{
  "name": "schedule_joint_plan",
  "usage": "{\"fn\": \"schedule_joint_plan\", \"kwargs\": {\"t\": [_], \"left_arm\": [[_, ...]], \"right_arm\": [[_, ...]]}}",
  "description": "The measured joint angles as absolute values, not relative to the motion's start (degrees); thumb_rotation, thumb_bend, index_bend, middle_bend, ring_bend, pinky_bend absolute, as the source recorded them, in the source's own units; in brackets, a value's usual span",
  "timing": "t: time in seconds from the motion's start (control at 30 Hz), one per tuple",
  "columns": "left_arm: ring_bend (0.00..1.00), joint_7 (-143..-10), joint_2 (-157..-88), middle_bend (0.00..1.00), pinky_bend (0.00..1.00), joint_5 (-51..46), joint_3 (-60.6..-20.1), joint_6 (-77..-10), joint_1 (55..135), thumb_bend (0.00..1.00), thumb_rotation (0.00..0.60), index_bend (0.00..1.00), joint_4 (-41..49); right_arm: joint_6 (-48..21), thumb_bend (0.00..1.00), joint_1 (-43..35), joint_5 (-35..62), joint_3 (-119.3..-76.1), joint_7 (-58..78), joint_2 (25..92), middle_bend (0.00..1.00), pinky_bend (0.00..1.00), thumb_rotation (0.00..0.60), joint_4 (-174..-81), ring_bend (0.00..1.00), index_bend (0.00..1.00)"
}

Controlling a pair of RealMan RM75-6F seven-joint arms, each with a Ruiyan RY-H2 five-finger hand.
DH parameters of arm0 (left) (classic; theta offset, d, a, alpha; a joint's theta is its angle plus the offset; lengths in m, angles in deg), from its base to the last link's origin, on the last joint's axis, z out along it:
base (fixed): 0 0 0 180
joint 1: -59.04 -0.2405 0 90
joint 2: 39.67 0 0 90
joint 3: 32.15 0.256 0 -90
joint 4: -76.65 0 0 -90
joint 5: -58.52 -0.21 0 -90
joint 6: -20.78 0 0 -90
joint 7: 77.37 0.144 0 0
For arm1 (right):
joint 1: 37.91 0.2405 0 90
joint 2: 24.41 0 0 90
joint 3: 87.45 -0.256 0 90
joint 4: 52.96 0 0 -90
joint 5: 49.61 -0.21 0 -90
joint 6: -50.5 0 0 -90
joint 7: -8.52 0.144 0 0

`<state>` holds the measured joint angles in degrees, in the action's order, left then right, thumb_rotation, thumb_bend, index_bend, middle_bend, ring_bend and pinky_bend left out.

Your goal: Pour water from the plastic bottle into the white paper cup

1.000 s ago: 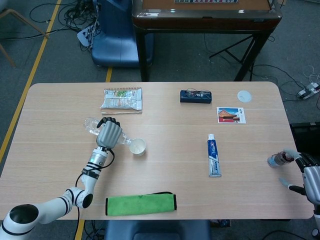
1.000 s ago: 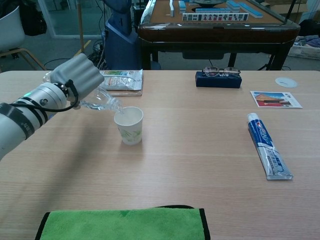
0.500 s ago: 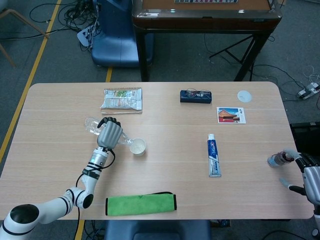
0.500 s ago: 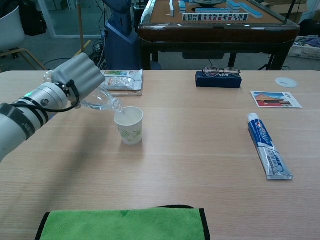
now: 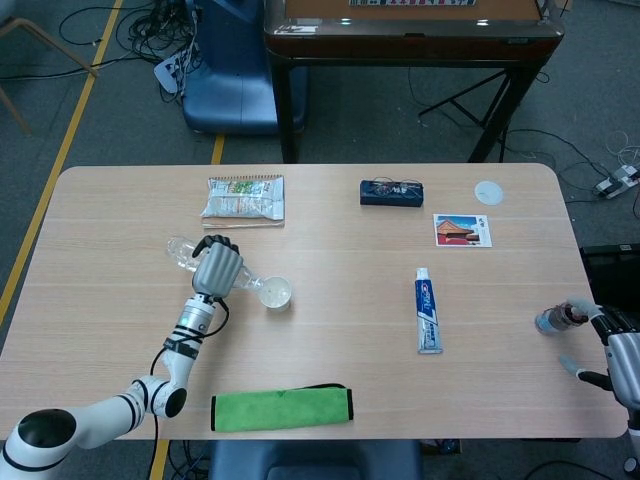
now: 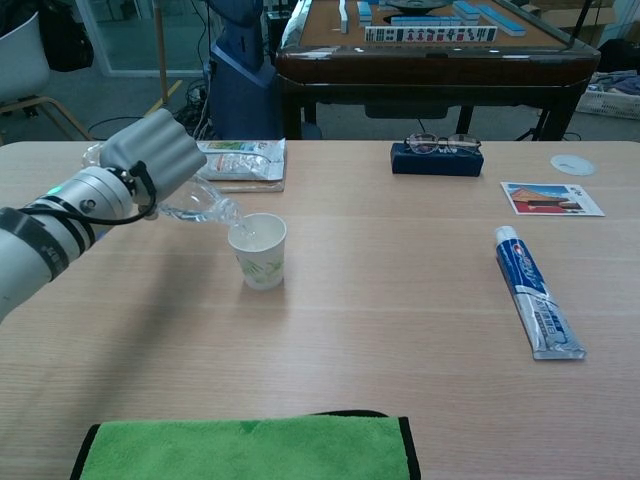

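The clear plastic bottle [image 6: 205, 203] is tipped neck-down to the right, gripped around its body by my left hand [image 6: 148, 156]. Its mouth sits just over the far-left rim of the white paper cup [image 6: 258, 249], which stands upright on the table. From above, my left hand [image 5: 217, 266] covers the bottle [image 5: 181, 250] and the cup [image 5: 275, 293] is just to its right. My right hand [image 5: 612, 348] is held above the table's front right edge, with a small object that looks like the bottle cap [image 5: 549, 321] pinched at its fingertips.
A green cloth [image 5: 282, 408] lies at the front edge. A toothpaste tube [image 5: 428, 312] lies right of centre. At the back are a snack packet [image 5: 245, 198], a dark case with glasses [image 5: 391, 192], a postcard [image 5: 463, 230] and a white lid [image 5: 488, 192].
My left hand has not moved, with the bottle still tilted over the cup. The cup and the right hand have not moved.
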<state>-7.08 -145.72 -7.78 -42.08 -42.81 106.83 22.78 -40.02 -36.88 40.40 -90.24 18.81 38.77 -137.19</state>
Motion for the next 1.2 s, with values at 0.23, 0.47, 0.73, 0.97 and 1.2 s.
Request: {"fn": "schedule_joint_plan", "kwargs": {"t": [0.23,0.47,0.73,0.97,1.2], "left_arm": [[0.55,-9.83,-146.15,0.59,0.69,-6.38,-43.27,-43.07,106.36,0.0,0.6,0.61,22.04],[0.55,-12.91,-146.74,0.6,0.69,-5.32,-44.44,-43.48,105.61,0.0,0.6,0.61,20.56],[0.55,-16.03,-147.35,0.6,0.69,-0.04,-47.23,-44.03,104.39,0.0,0.6,0.61,15.32],[0.55,-20.03,-147.07,0.6,0.69,4.46,-49.77,-44.71,102.99,0.0,0.6,0.61,11.63],[0.55,-24.04,-145.87,0.6,0.69,7.13,-51.83,-45.8,101.94,0.0,0.6,0.61,9.06]], "right_arm": [[-39.65,0.05,-36.71,40.29,-90.24,18.51,38.9,0.34,0.48,0.6,-137.23,0.28,0.24],[-39.34,0.05,-36.55,40.3,-90.19,18.31,39.03,0.34,0.48,0.6,-137.25,0.28,0.24],[-39.46,0.05,-36.59,40.22,-90.23,18.49,39.03,0.34,0.48,0.6,-137.2,0.28,0.24],[-39.32,0.05,-36.55,40.22,-90.18,18.31,39.07,0.34,0.48,0.6,-137.19,0.28,0.24],[-39.1,0.05,-36.44,40.2,-90.14,17.77,39.25,0.34,0.48,0.6,-137.28,0.28,0.24]]}}
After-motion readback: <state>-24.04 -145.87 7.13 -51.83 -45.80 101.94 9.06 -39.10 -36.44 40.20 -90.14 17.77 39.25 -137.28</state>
